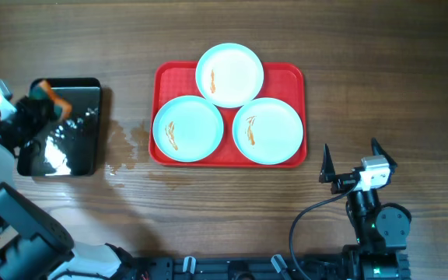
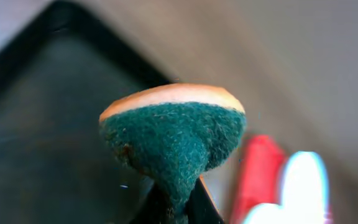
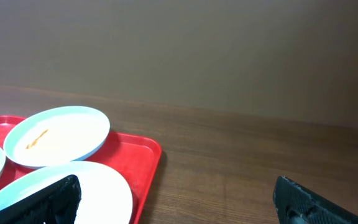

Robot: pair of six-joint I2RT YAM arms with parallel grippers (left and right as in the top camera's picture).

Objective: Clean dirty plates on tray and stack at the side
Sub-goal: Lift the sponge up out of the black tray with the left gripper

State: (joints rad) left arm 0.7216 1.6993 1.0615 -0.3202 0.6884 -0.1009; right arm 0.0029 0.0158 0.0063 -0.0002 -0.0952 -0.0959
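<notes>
Green scouring fibre shows in the middle of your left wrist view. The left jaws are pinched tight on the sponge (image 2: 173, 140), which hangs over the black pan (image 1: 68, 81) at the left end of the tabletop (image 1: 395, 70). The right jaws stand wide apart and hold nothing, just off the near right corner of the red tray (image 1: 292, 75). All three plates sit on that tray, each with an orange smear: the far plate (image 1: 229, 74), the left plate (image 1: 187, 128) and the right plate (image 1: 267, 131).

Watch the grip first. It takes only a narrow waist of the sponge, so hard scrubbing may twist it loose. A soaked sponge will likely drip on the way across, adding to the wet patch (image 1: 127, 148) that lies between pan and tray. The plates crowd together, and the far one overhangs the tray's far rim. If you press on one unsteadied, it could shove its neighbours or ride over the low rim.

For room, bare wood lies to the right of the tray and beyond it, which would suit the stack. The left plate is nearest the sponge, and the right plate's edge is near the open jaws.
</notes>
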